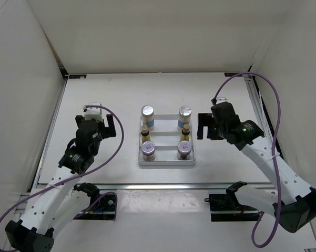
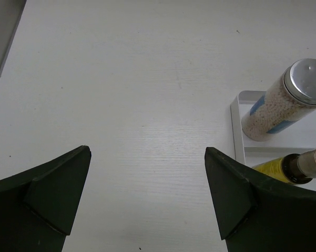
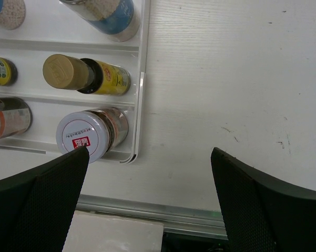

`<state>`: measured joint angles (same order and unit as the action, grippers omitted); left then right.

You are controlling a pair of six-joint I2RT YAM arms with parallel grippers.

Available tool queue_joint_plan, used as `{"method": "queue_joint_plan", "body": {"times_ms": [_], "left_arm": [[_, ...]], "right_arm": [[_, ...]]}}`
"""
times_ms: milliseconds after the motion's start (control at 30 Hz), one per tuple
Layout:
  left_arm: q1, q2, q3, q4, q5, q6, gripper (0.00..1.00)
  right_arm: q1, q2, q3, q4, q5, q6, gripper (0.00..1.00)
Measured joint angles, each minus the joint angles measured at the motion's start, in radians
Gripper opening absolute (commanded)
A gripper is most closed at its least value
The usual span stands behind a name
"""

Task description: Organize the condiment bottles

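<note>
A white divided tray (image 1: pixel 166 162) holds six bottles in two columns. Two tall silver-capped bottles (image 1: pixel 148 116) (image 1: pixel 184 117) stand at the back, two tiny yellow bottles (image 1: pixel 145 132) (image 1: pixel 185 132) in the middle, two short lidded jars (image 1: pixel 148 151) (image 1: pixel 184 150) at the front. My left gripper (image 1: pixel 104 127) is open and empty, left of the tray. My right gripper (image 1: pixel 203 126) is open and empty, right of the tray. The left wrist view shows the left tall bottle (image 2: pixel 286 101) and a yellow bottle (image 2: pixel 292 165). The right wrist view shows a jar (image 3: pixel 92 135) and a yellow bottle (image 3: pixel 87 74).
White walls enclose the table on three sides. A metal rail (image 1: pixel 163 185) runs along the near edge, also in the right wrist view (image 3: pixel 147 209). Bare table lies under both grippers (image 2: pixel 147 131) (image 3: pixel 215 94).
</note>
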<state>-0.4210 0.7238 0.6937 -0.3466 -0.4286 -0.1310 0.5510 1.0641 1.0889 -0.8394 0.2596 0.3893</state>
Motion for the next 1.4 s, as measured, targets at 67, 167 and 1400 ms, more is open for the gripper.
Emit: {"method": "queue_joint_plan", "body": {"times_ms": [67, 167, 1400], "left_arm": [[0.000, -0.008, 0.000, 0.001, -0.003, 0.004, 1.00], [0.000, -0.037, 0.000, 0.007, -0.011, 0.008, 1.00], [0.000, -0.156, -0.060, 0.067, -0.095, 0.073, 1.00]], "right_arm": [[0.000, -0.011, -0.005, 0.001, 0.002, 0.000, 1.00], [0.000, -0.019, -0.005, 0.002, 0.004, 0.000, 1.00], [0.000, -0.020, -0.034, 0.004, 0.027, 0.008, 1.00]]}}
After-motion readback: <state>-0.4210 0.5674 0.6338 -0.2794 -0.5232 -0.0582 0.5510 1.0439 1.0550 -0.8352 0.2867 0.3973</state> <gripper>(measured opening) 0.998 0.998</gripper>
